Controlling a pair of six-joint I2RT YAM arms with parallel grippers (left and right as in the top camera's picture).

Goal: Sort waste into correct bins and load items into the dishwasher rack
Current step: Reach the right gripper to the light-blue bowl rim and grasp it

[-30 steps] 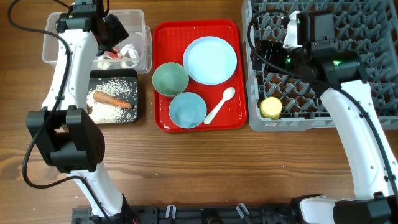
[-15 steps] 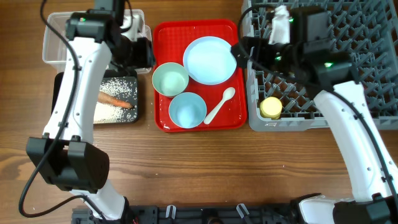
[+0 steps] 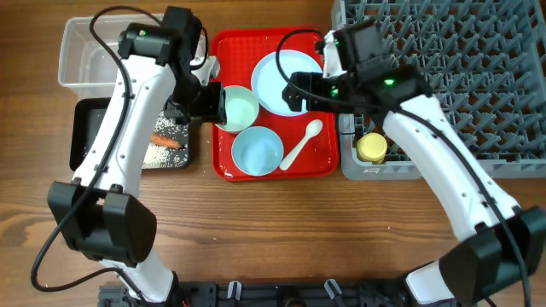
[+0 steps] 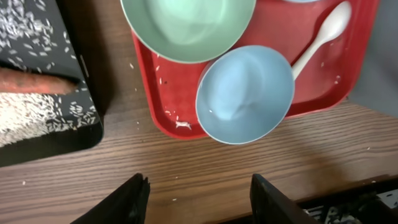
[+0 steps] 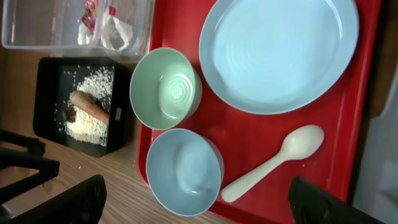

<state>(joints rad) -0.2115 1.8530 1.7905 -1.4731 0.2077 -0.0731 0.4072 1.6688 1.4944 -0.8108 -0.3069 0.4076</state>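
From overhead, the left gripper (image 3: pixel 215 102) hovers at the left edge of the red serving tray (image 3: pixel 326 160), beside the pale green bowl (image 3: pixel 243 109). The right gripper (image 3: pixel 297 90) hangs over the light blue plate (image 3: pixel 271 68) at the tray's far end, and the dishwasher rack (image 3: pixel 478 85) right of the tray holds the yellow cup (image 3: pixel 371 147). The left wrist view shows its fingers apart and empty over bare wood just off the tray's near edge; the light blue bowl (image 4: pixel 245 93) and white spoon (image 4: pixel 320 34) lie on the tray among stray rice grains (image 4: pixel 180 124). The right wrist view shows those fingers spread wide, holding nothing. The dishes look next: pinch one rim, a finger inside, lift clear of the tray's lip, then stand it between pegs. The wooden table (image 3: pixel 256 239) is flat and grained; nothing of the room shows.
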